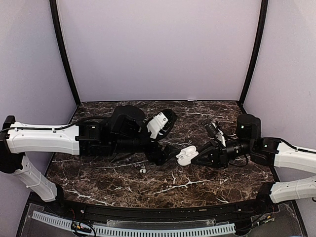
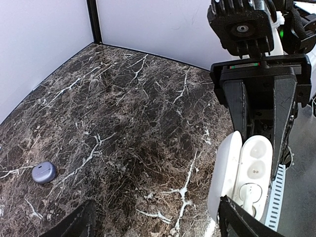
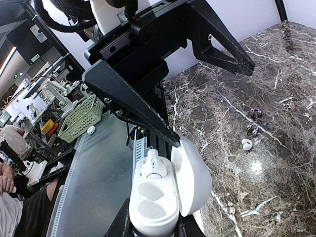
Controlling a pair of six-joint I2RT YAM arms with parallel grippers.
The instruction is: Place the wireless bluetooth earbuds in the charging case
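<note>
Right claw (image 3: 154,224) grips the open white charging case (image 3: 193,177) with one earbud (image 3: 153,165) seated, so I'd lower the wide-open, empty left claw (image 2: 155,212) squarely over the loose earbud (image 3: 246,144) on the marble left of the case

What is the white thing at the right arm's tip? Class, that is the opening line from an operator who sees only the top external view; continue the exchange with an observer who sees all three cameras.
Observer: A white charging case, lid swung open, clamped in the jaws of the right gripper.
Operator: Is anything inside it?
Observer: One white earbud sits in one slot; the rest of the tray looks empty.
Operator: Where is the other one?
Observer: The loose earbud lies on the marble table, near some small dark bits, with neither gripper touching it.
</note>
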